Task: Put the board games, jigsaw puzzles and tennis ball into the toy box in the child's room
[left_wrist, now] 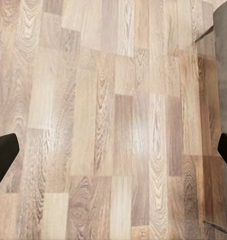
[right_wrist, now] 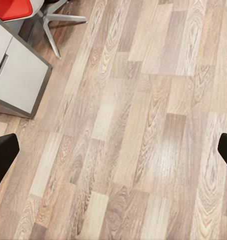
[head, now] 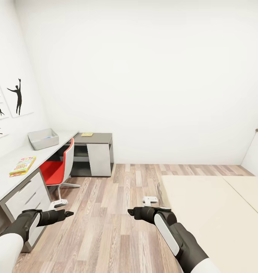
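A plain white-walled room with a wood-plank floor (head: 117,212) of mixed pale and brown grain takes up the head view. Along the left edge runs an L-shaped counter (head: 15,167) with a smooth white top and grey drawer fronts, its far end turning into a darker grey section toward the middle. At the upper left of that top sits the toy box (head: 43,138), an open, pale grey rectangular bin with slightly flared walls. Nearer, at the left edge, lies a flat board game (head: 22,166) with a busy yellow, red and green cover. On the far grey section rests a thin, yellowish flat item (head: 86,134), too small to identify. A red-seated swivel chair (head: 58,168) with a white shell back and spoked metal base is tucked against the counter. Black silhouette prints (head: 18,96) hang on the left wall. At the lower right spreads the bed (head: 216,216), a smooth cream mattress.

Both arms reach forward low in the frame, matte black with white shells. The left pincer (head: 68,214) hangs over the floor; in its wrist view the dark fingertips (left_wrist: 3,150) sit at opposite edges, spread wide around nothing. The right pincer (head: 132,212) is likewise wide and empty, its fingertips (right_wrist: 3,150) far apart above bare planks.
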`<state>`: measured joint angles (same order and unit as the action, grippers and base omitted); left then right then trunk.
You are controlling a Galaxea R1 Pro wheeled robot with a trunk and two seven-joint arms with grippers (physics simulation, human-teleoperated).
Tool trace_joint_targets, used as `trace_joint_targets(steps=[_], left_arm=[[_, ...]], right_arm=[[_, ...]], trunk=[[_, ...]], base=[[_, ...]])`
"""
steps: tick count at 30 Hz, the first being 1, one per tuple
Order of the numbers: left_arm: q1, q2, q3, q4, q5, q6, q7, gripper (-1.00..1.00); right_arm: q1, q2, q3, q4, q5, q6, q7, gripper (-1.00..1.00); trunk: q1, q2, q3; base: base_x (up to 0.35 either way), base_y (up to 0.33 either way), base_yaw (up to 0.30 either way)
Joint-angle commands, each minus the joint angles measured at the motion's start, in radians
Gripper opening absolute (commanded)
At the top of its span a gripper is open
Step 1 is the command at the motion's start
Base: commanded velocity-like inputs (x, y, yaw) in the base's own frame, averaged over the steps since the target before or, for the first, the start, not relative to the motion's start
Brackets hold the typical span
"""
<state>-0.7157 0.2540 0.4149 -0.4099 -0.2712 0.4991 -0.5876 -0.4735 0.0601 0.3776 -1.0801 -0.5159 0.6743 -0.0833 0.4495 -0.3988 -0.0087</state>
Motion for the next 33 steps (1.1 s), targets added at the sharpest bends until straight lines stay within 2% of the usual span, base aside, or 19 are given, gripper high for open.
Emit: trace_joint_targets(steps=[1,33], left_arm=[[-0.001,-0.001,0.008,-0.001,-0.010,0.006,-0.008,1.00],[-0.001,-0.001,0.008,-0.001,-0.010,0.010,-0.008,1.00]], right_arm=[[-0.001,0.000,0.001,-0.001,-0.010,0.003,-0.009,1.00],[-0.001,0.001,0.001,-0.001,-0.009,0.002,-0.010,1.00]], trunk=[[0.000,-0.001,-0.001],[0.000,-0.001,-0.001]], base=[[-0.001,-0.002,0.000],[-0.008,0.000,-0.020]])
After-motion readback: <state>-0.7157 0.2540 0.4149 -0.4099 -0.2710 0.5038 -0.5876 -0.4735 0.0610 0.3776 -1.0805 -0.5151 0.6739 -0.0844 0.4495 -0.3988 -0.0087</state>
